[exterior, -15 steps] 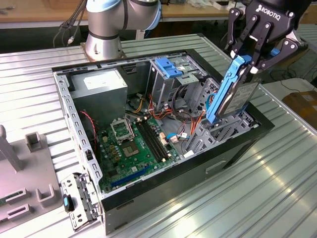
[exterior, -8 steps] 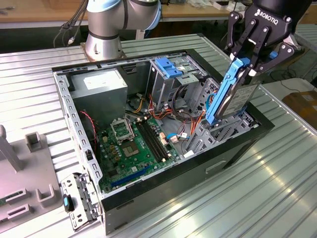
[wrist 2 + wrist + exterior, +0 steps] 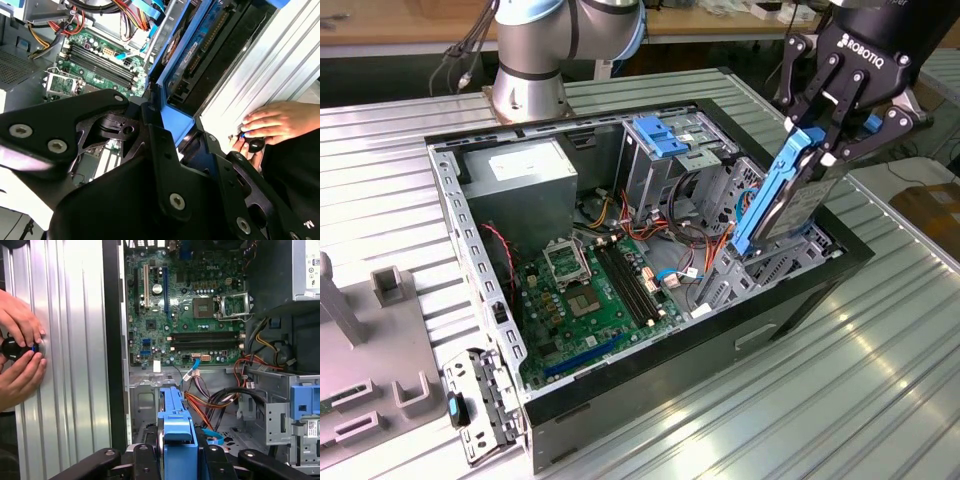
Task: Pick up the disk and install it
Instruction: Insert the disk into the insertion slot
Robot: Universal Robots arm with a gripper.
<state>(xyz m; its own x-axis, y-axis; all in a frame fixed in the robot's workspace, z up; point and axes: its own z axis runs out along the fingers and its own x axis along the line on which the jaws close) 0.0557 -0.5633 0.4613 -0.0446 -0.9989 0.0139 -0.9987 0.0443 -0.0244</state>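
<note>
My gripper (image 3: 817,148) is shut on the disk (image 3: 786,195), a grey metal drive framed by bright blue rails. The disk hangs on edge, tilted, over the drive bay (image 3: 790,262) at the exterior view's right end of the open computer case (image 3: 650,385). Its lower end sits at about the height of the case's top edge. In the first wrist view the disk's blue rail (image 3: 176,440) runs out between my black fingers (image 3: 142,460). In the second wrist view the disk (image 3: 192,65) extends away from my fingers (image 3: 165,150), with its connector edge showing.
Inside the case lie a green motherboard (image 3: 600,295), a grey power supply (image 3: 520,180) and a light-blue latch plate (image 3: 658,135) on the upper drive cage. Orange and red cables (image 3: 220,400) run near the bay. A person's hands (image 3: 20,355) hold a black knob on the ribbed metal table (image 3: 880,380).
</note>
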